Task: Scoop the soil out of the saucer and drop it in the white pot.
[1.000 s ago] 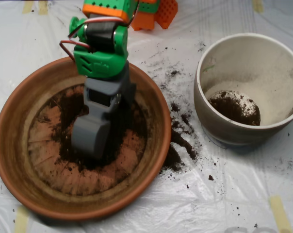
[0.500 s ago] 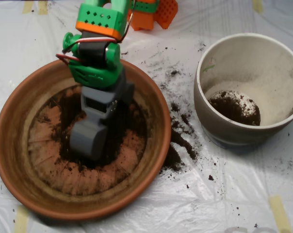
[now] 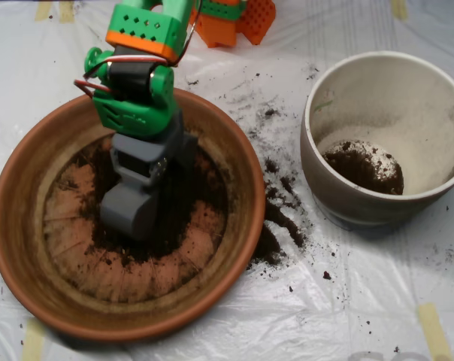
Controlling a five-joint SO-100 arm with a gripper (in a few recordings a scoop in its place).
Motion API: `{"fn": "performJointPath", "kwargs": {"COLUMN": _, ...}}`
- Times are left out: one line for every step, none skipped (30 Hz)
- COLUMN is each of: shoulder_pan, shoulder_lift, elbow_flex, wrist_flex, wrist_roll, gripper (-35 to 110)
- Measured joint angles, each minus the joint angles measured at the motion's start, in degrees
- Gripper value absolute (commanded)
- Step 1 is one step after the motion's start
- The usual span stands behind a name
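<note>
The terracotta saucer [image 3: 251,197] lies at the left of the overhead view. Dark soil [image 3: 193,197] is spread over the middle of its ridged base. My grey scoop [image 3: 129,209] hangs from the green and orange arm and is down inside the saucer, left of centre, with its tip at the soil. The white pot [image 3: 340,197] stands to the right, apart from the saucer. A small heap of soil [image 3: 362,167] dusted with pale powder lies at its bottom.
Spilled soil [image 3: 278,218] is scattered on the white plastic sheet between saucer and pot, thickest against the saucer's right rim. Orange robot base parts [image 3: 238,19] sit at the top edge. Tape strips [image 3: 434,327] hold the sheet down.
The arm and scoop have shifted a little to the left inside the saucer, staying low in the soil. The pot and its soil have not changed.
</note>
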Motion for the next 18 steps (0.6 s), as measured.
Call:
{"fn": "performJointPath", "kwargs": {"shoulder_pan": 0.3, "shoulder_lift": 0.2, "elbow_flex": 0.0, "wrist_flex": -0.2, "wrist_roll": -0.5, "gripper": 19}}
{"fn": "performJointPath", "kwargs": {"shoulder_pan": 0.4, "shoulder_lift": 0.3, "elbow_flex": -0.4, "wrist_flex": -0.5, "wrist_roll": -0.4, "gripper": 16}}
{"fn": "performJointPath", "kwargs": {"shoulder_pan": 0.4, "shoulder_lift": 0.7, "elbow_flex": -0.3, "wrist_flex": -1.1, "wrist_roll": -0.1, "gripper": 12}}
{"fn": "performJointPath", "kwargs": {"shoulder_pan": 0.6, "shoulder_lift": 1.1, "elbow_flex": 0.5, "wrist_flex": -1.5, "wrist_roll": -0.2, "gripper": 10}}
{"fn": "performJointPath", "kwargs": {"shoulder_pan": 0.6, "shoulder_lift": 1.8, "elbow_flex": 1.0, "wrist_flex": -1.9, "wrist_roll": -0.2, "gripper": 8}}
{"fn": "performJointPath", "kwargs": {"shoulder_pan": 0.7, "shoulder_lift": 2.2, "elbow_flex": 1.4, "wrist_flex": -2.0, "wrist_roll": -0.2, "gripper": 6}}
{"fn": "performJointPath", "kwargs": {"shoulder_pan": 0.8, "shoulder_lift": 2.5, "elbow_flex": 1.8, "wrist_flex": -2.0, "wrist_roll": -0.2, "gripper": 3}}
{"fn": "performJointPath", "kwargs": {"shoulder_pan": 0.8, "shoulder_lift": 2.5, "elbow_flex": 2.1, "wrist_flex": -2.0, "wrist_roll": -0.2, "gripper": 1}}
{"fn": "performJointPath", "kwargs": {"shoulder_pan": 0.9, "shoulder_lift": 2.6, "elbow_flex": 2.1, "wrist_flex": -2.1, "wrist_roll": 0.2, "gripper": 0}}
{"fn": "performJointPath", "kwargs": {"shoulder_pan": 1.0, "shoulder_lift": 2.6, "elbow_flex": 2.3, "wrist_flex": -1.8, "wrist_roll": 0.1, "gripper": 0}}
{"fn": "performJointPath", "kwargs": {"shoulder_pan": 1.0, "shoulder_lift": 2.6, "elbow_flex": 2.4, "wrist_flex": -1.6, "wrist_roll": -0.2, "gripper": 0}}
{"fn": "performJointPath", "kwargs": {"shoulder_pan": 1.0, "shoulder_lift": 2.6, "elbow_flex": 2.4, "wrist_flex": -2.0, "wrist_roll": -0.2, "gripper": 0}}
{"fn": "performJointPath", "kwargs": {"shoulder_pan": 0.9, "shoulder_lift": 2.6, "elbow_flex": 2.4, "wrist_flex": -2.3, "wrist_roll": -0.2, "gripper": 0}}
{"fn": "performJointPath", "kwargs": {"shoulder_pan": 0.9, "shoulder_lift": 2.6, "elbow_flex": 2.5, "wrist_flex": -2.5, "wrist_roll": -0.2, "gripper": 0}}
{"fn": "performJointPath", "kwargs": {"shoulder_pan": 0.9, "shoulder_lift": 2.6, "elbow_flex": 2.5, "wrist_flex": -2.5, "wrist_roll": -0.4, "gripper": 0}}
{"fn": "performJointPath", "kwargs": {"shoulder_pan": 0.9, "shoulder_lift": 2.6, "elbow_flex": 2.5, "wrist_flex": -2.5, "wrist_roll": -0.5, "gripper": 0}}
{"fn": "performJointPath", "kwargs": {"shoulder_pan": 0.9, "shoulder_lift": 2.6, "elbow_flex": 2.5, "wrist_flex": -2.4, "wrist_roll": -0.5, "gripper": 0}}
{"fn": "performJointPath", "kwargs": {"shoulder_pan": 0.9, "shoulder_lift": 2.6, "elbow_flex": 2.5, "wrist_flex": -2.4, "wrist_roll": -0.5, "gripper": 0}}
